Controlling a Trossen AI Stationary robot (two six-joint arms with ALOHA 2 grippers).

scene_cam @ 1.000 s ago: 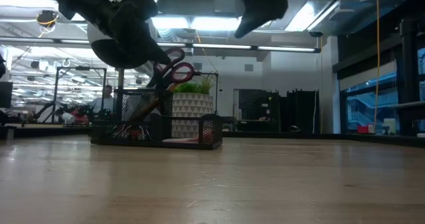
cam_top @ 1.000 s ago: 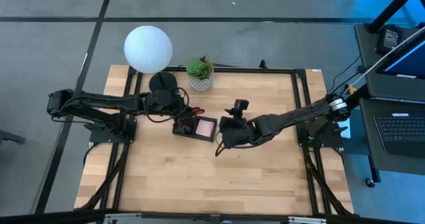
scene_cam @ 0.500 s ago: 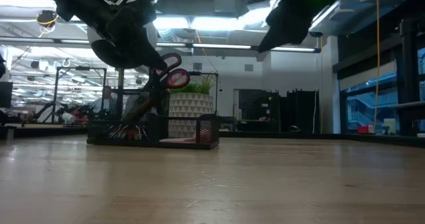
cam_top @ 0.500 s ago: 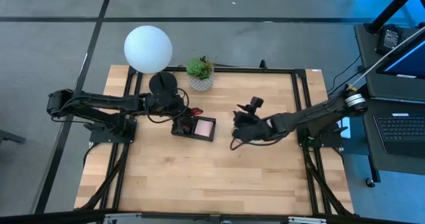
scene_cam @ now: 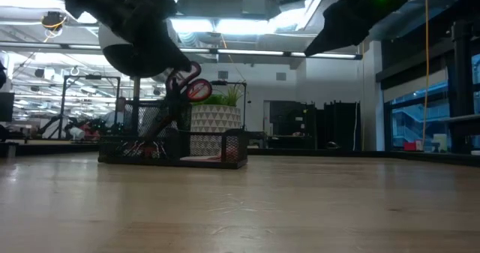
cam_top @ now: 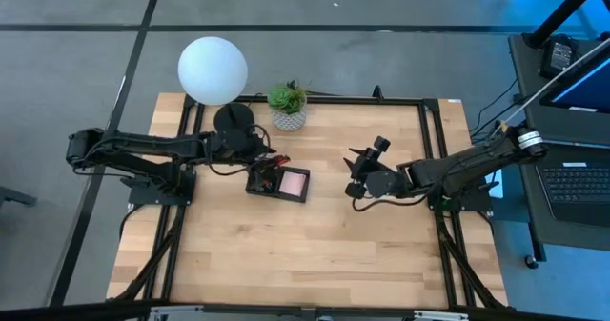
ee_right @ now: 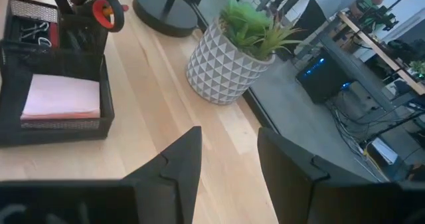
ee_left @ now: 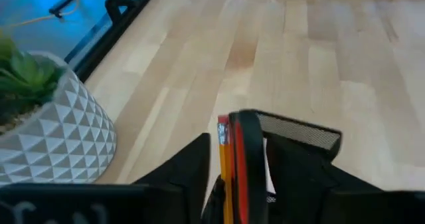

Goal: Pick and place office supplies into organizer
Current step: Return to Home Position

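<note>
The black mesh organizer [cam_top: 281, 183] stands left of the table's middle. A pink sticky-note pad [ee_right: 61, 96] lies in its low compartment. Red-handled scissors [scene_cam: 191, 86] and an orange pencil [ee_left: 224, 157] stand in its taller section. My left gripper [cam_top: 259, 161] hangs open above that section, its fingers on either side of the scissors' handle [ee_left: 247, 151]. My right gripper [cam_top: 355, 180] is open and holds nothing. It hovers above the table, to the right of the organizer. My left gripper is letting go of the scissors' handle loop [ee_left: 247, 151], one finger on each side of it. Whether a finger touches the loop, I cannot tell. The scissors stand in the organizer's taller section, leaning on its rim.
A green plant in a white patterned pot [cam_top: 287, 107] stands just beyond the organizer. A lamp with a white globe [cam_top: 213, 69] and a round black base [cam_top: 233, 119] is at the far left. Bare wood lies toward the near edge and on the right.
My right gripper has moved away from the organizer toward the table's right edge. The scissors' handles have sunk a little and shifted left at the organizer's taller section.
</note>
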